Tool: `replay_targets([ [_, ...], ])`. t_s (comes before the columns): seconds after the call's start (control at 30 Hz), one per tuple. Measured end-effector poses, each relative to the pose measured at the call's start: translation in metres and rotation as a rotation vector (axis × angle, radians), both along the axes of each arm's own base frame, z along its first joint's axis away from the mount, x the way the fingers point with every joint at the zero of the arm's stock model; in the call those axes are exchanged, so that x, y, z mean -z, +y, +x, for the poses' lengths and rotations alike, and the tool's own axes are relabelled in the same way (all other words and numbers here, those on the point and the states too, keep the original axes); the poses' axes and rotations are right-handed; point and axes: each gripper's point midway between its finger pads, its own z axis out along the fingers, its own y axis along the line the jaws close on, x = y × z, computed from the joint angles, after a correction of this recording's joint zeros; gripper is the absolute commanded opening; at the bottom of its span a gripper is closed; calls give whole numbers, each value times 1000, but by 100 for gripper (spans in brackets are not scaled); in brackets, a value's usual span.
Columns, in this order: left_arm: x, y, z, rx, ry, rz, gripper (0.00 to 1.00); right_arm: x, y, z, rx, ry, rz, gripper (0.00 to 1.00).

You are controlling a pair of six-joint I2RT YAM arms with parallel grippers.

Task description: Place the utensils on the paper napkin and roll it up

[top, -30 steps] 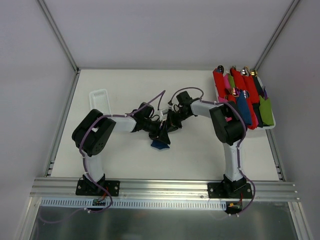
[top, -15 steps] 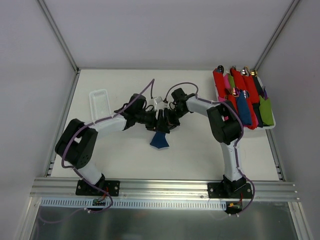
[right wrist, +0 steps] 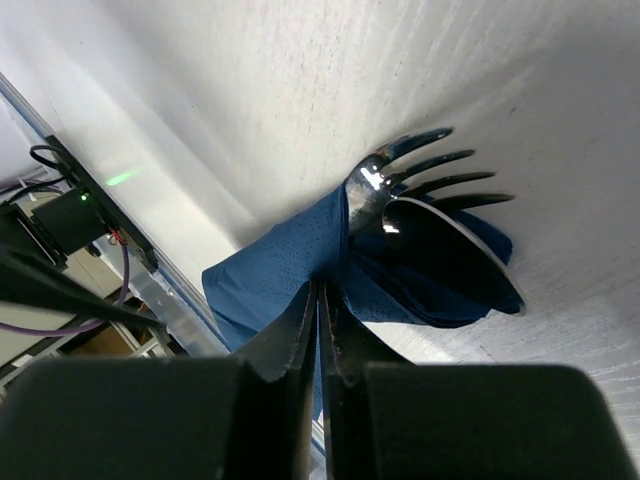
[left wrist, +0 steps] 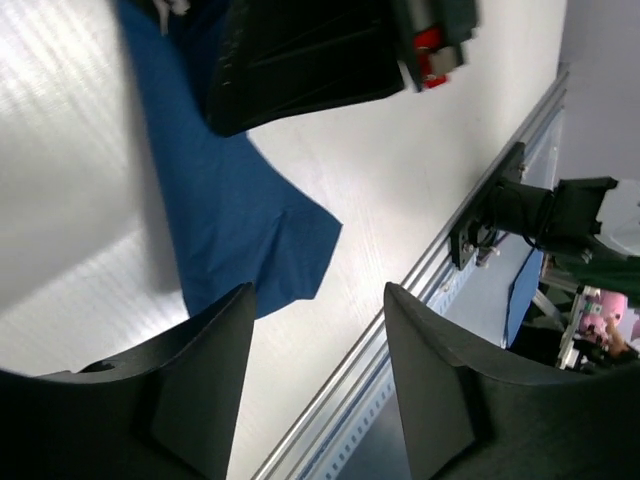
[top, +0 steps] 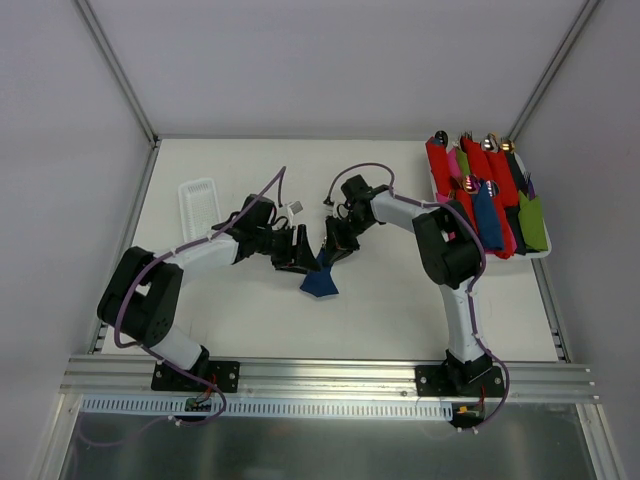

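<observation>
At the middle of the table point(top: 240, 310), the paper napkin point(top: 320, 282), loosely wrapped around the utensils point(right wrist: 420, 180), was pinched by the closed right gripper point(right wrist: 320, 300), the left gripper point(left wrist: 318, 300) hanging spread and empty beside it; rolling was judged unfinished, with tightening required next.

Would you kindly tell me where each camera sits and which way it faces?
Top external: above and behind the arms, looking down on the table; both arms show.
Right wrist: on the right arm, looking along the shut right gripper at fork and spoon in the paper napkin.
Left wrist: on the left arm, looking past the open left gripper at the napkin and right gripper.
Shared: all three show the napkin.
</observation>
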Motion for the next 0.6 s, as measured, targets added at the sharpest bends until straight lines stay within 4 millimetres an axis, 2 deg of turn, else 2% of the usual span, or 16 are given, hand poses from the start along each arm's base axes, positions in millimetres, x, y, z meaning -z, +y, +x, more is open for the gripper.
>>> replay_targets([
  [0.07, 9, 5, -1, -21, 20, 36, 61, 0, 0, 0, -11, -10, 0, 6],
  [0.23, 32, 12, 7, -65, 53, 129, 61, 1, -1, -1, -32, -23, 0, 6],
  [0.3, 38, 12, 11, -65, 60, 147, 51, 1, -1, -1, -37, -27, 1, 6],
  [0.4, 40, 10, 13, -42, 60, 151, 41, 1, -2, -1, -44, -30, 0, 5],
  [0.5, 34, 6, 15, -18, 45, 128, 34, 1, -1, -1, -53, -31, -5, 6],
  [0.6, 26, 1, 16, 1, 36, 96, 32, 1, -2, 0, -58, -27, -12, 6],
])
